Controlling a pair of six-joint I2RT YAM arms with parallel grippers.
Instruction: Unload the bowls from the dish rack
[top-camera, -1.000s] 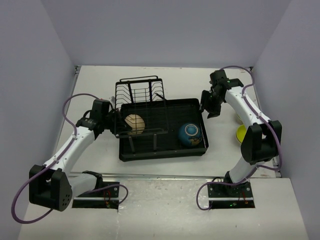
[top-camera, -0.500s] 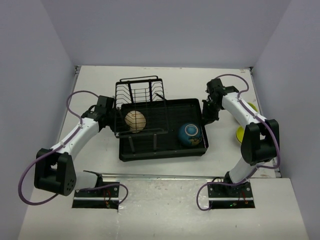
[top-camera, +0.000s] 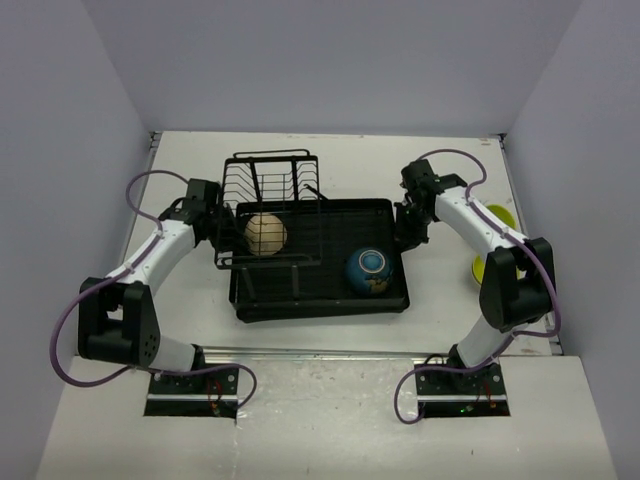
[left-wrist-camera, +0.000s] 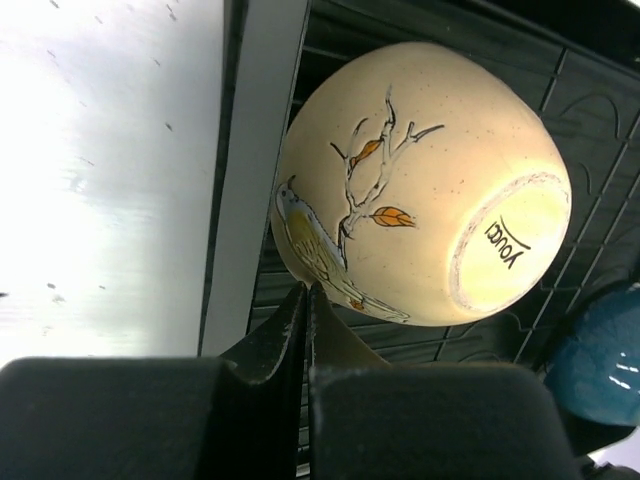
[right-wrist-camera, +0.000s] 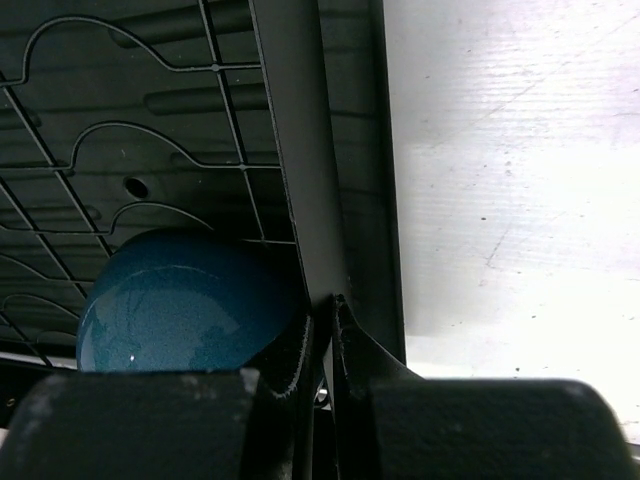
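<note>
The black dish rack (top-camera: 320, 308) sits mid-table. A cream-white bowl (top-camera: 265, 233) with a bird drawing (left-wrist-camera: 420, 180) lies upside down under its raised wire tier. A glossy blue bowl (top-camera: 369, 270) lies in the tray part (right-wrist-camera: 185, 300). My left gripper (top-camera: 215, 222) is shut at the rack's left edge, its tips (left-wrist-camera: 306, 290) just under the cream bowl, with nothing seen between them. My right gripper (top-camera: 405, 228) is shut on the tray's right rim (right-wrist-camera: 310, 200), which runs between its fingers (right-wrist-camera: 330, 300).
Two lime-green bowls (top-camera: 481, 268) (top-camera: 500, 214) rest on the table at the far right, partly hidden behind my right arm. Walls close in the table on the left, back and right.
My right gripper has closed on the tray's right rim. The rack with both bowls has shifted left and slightly back, and both grippers moved with it.
</note>
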